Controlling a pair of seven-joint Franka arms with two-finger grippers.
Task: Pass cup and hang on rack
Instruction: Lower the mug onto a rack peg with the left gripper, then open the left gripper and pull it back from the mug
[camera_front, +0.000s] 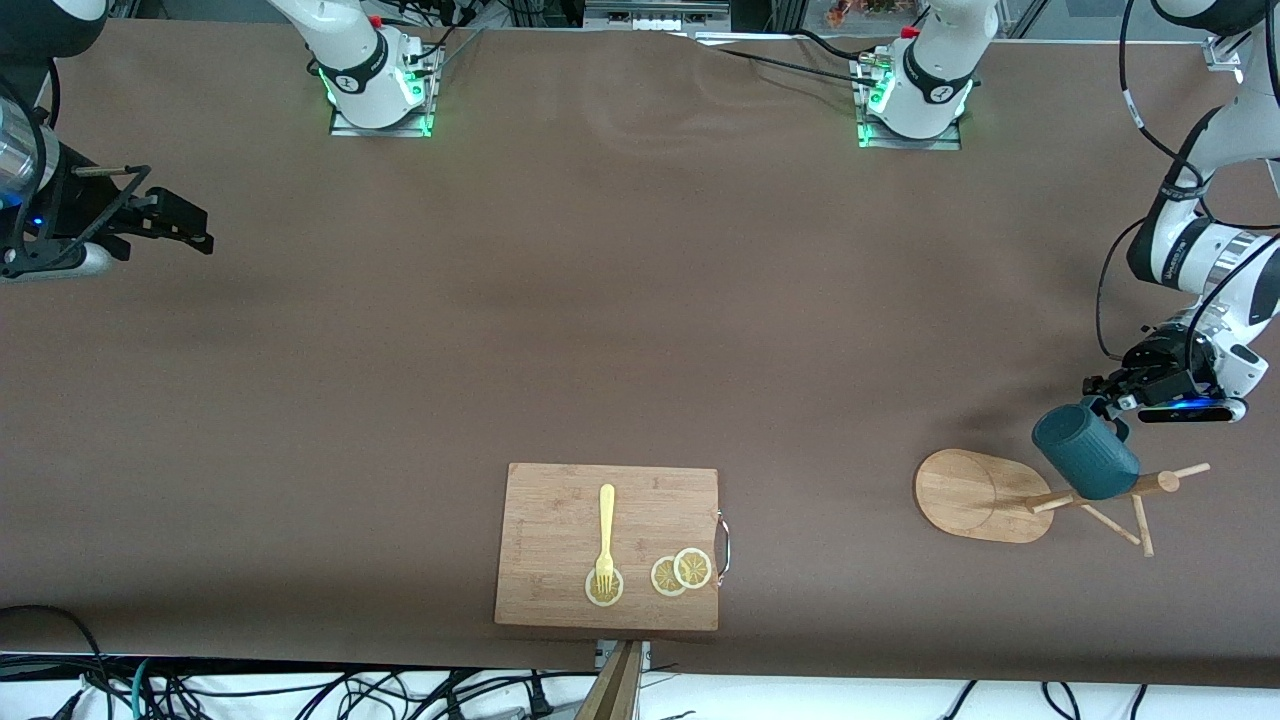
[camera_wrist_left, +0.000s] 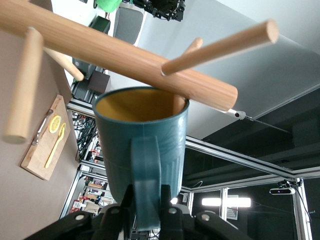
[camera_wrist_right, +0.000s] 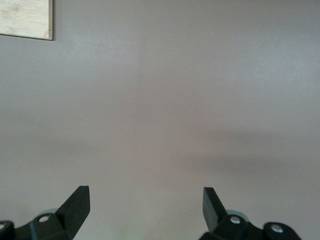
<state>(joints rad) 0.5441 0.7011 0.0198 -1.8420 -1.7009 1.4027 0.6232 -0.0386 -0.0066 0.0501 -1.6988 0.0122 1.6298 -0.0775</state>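
Note:
The dark teal ribbed cup (camera_front: 1085, 455) is hung on a peg of the bamboo rack (camera_front: 985, 495), which stands at the left arm's end of the table. My left gripper (camera_front: 1110, 400) is letting go of the cup's handle. In the left wrist view the handle (camera_wrist_left: 146, 165) sits between the fingers of my left gripper (camera_wrist_left: 146, 207). The cup's yellowish mouth (camera_wrist_left: 135, 107) is right up against the rack's post (camera_wrist_left: 115, 55), over the peg (camera_wrist_left: 220, 47). My right gripper (camera_front: 170, 215) waits open and empty over bare table at the right arm's end. Its wrist view shows it spread wide (camera_wrist_right: 145, 205).
A rectangular wooden cutting board (camera_front: 560, 540) lies near the table's front edge in the middle, with a yellow fork (camera_front: 605, 535) and lemon slices (camera_front: 680, 572) on it. The board also shows in the left wrist view (camera_wrist_left: 37, 160). Brown tabletop (camera_front: 640, 300) spreads between the arms.

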